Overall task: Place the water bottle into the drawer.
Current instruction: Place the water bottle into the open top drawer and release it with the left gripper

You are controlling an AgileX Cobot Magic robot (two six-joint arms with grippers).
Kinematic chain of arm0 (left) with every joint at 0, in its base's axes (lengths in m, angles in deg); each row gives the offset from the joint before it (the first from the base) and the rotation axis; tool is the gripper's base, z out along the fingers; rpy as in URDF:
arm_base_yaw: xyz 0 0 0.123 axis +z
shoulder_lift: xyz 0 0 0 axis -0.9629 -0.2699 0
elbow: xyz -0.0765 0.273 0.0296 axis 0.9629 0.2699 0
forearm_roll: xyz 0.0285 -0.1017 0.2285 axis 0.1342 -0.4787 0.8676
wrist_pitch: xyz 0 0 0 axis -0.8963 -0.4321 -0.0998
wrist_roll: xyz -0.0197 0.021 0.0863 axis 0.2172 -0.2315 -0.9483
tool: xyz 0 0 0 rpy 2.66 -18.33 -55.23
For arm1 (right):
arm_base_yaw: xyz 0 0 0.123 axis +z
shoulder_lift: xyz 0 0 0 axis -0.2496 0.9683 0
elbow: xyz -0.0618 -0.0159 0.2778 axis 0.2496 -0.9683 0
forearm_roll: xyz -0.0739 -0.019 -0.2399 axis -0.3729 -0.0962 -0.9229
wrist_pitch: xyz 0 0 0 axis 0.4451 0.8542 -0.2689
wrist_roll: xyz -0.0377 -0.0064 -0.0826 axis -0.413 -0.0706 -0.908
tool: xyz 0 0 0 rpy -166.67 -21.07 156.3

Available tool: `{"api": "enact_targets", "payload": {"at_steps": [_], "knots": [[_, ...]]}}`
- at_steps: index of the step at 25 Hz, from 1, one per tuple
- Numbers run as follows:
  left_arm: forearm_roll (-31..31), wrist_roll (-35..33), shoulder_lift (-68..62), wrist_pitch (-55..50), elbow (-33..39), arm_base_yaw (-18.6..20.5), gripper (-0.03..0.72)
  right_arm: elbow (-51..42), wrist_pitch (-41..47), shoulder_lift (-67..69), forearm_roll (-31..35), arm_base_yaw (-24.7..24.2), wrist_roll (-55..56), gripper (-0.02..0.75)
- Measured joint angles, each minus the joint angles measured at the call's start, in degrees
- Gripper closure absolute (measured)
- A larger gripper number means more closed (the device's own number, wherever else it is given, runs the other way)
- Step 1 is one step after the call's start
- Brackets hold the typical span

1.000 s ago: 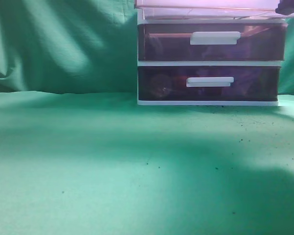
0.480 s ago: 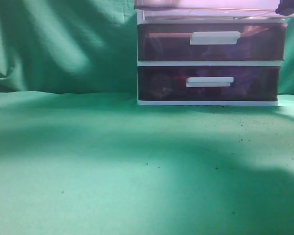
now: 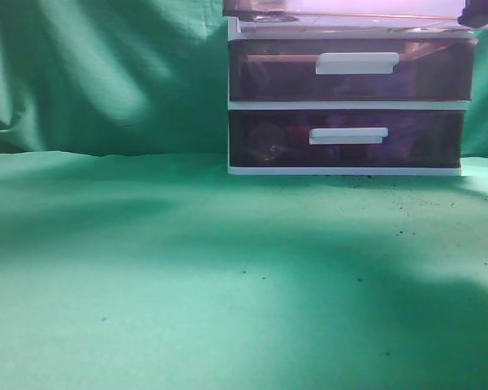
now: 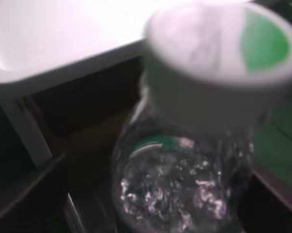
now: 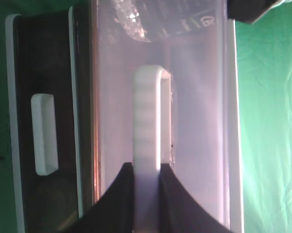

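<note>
Bottle (image 4: pixel 194 145) of clear plastic fills the left wrist view, seen from its cap end: a wide white cap with a green patch on top, a crinkled see-through body below it catching bright glints. It hangs close under the white top corner of the drawer unit (image 4: pixel 48 53), over a dark cavity; the view is too blurred to tell whether it rests on anything. The left hand's dark, blurred fingers show there on either side of the bottle.

The drawer (image 5: pixel 184 97), translucent pinkish-purple with a smooth white bar handle (image 5: pixel 148 121), is shown from its front in the right wrist view. Through its wall, near the far end, a glinting clear shape with printed marks shows. The right hand (image 5: pixel 146 199) has its two dark fingers (image 5: pixel 114 204) closed against either side of the handle.

In the exterior view the unit stands at the far edge of the green bench (image 3: pixel 187 284), toward the right corner. Its two darker purple drawers (image 3: pixel 349 106) are shut; dim shapes show inside, too murky to name.
</note>
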Motion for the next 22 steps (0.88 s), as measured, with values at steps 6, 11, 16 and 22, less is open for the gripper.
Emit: {"api": "enact_targets", "payload": {"at_steps": [6, 11, 16, 22], "knots": [[0.00, 0.76, 0.00, 7.19, -0.10, 0.00, 0.046, 0.00, -0.10, 0.00, 0.28, 0.00, 0.12, 0.638], [0.00, 1.14, -2.03, 24.67, -0.10, -0.81, 0.106, 0.00, -0.10, 0.00, 0.42, 0.00, 0.22, 0.638], [1.17, 7.31, -9.95, 44.33, -0.22, -2.28, 0.106, 0.00, -0.10, 0.00, 1.26, 0.00, 0.22, 0.638], [2.45, 13.94, -19.71, 65.01, -3.28, -3.01, 0.106, -0.14, 0.23, 0.00, 3.12, 0.26, -0.16, 0.638]]}}
